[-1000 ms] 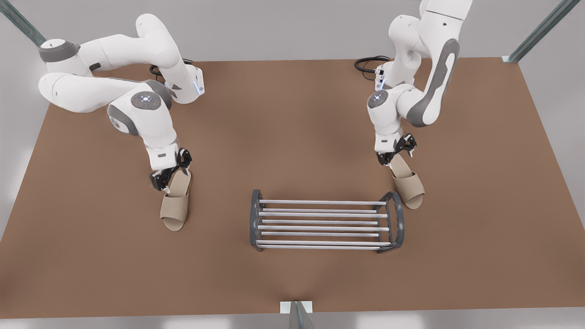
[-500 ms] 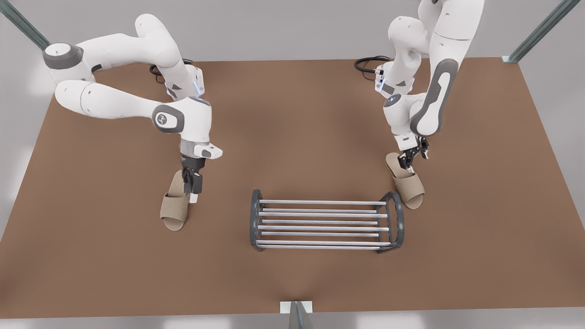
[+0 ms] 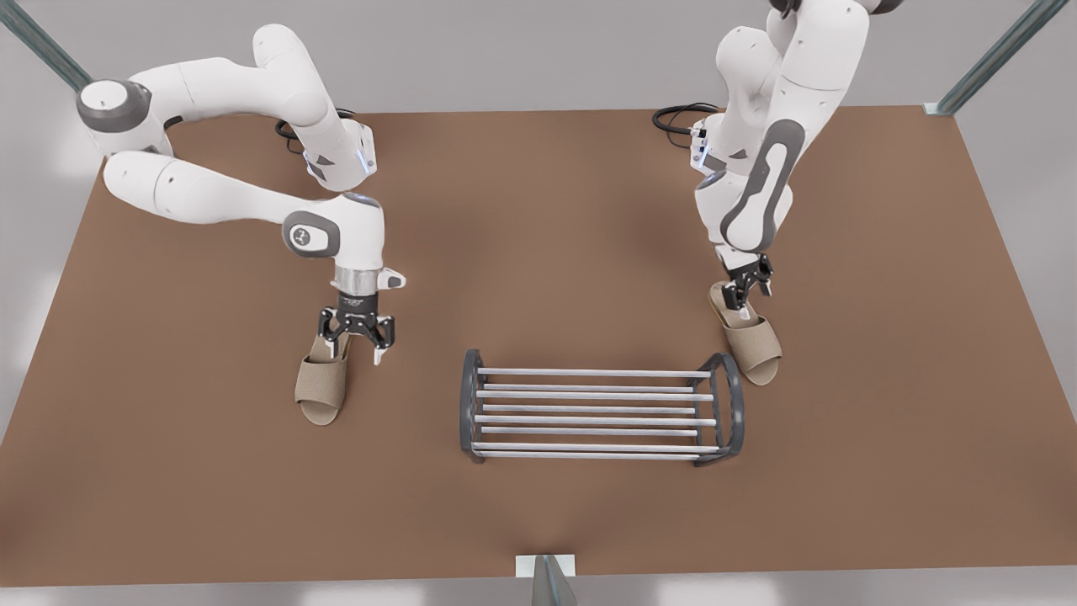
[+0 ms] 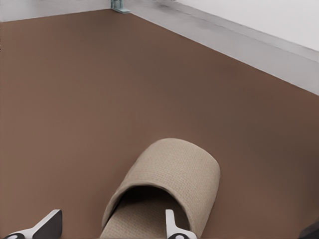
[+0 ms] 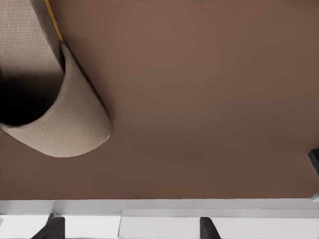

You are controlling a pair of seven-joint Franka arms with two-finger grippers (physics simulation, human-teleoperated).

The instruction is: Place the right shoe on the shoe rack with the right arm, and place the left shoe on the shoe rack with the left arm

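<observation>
Front view shows the left gripper (image 3: 353,353), fingers spread, over the heel of the tan left shoe (image 3: 322,389), off the shoe rack's (image 3: 589,373) end on the front view's right. The right gripper (image 3: 745,299), also spread, hangs above the right shoe's (image 3: 755,345) heel beside the rack's other end. The rack, dark-grey end loops joined by silvery bars, stands on the brown table (image 3: 538,210).

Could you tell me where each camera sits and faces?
Front view: high opposite the arm bases, down on table, rack, both arms.
Left wrist view: behind left gripper, fingertips showing, along one slipper toward a table corner.
Right wrist view: behind right gripper, fingertips showing, toward the table edge, other slipper aside.
Shared: front view has both slippers.
</observation>
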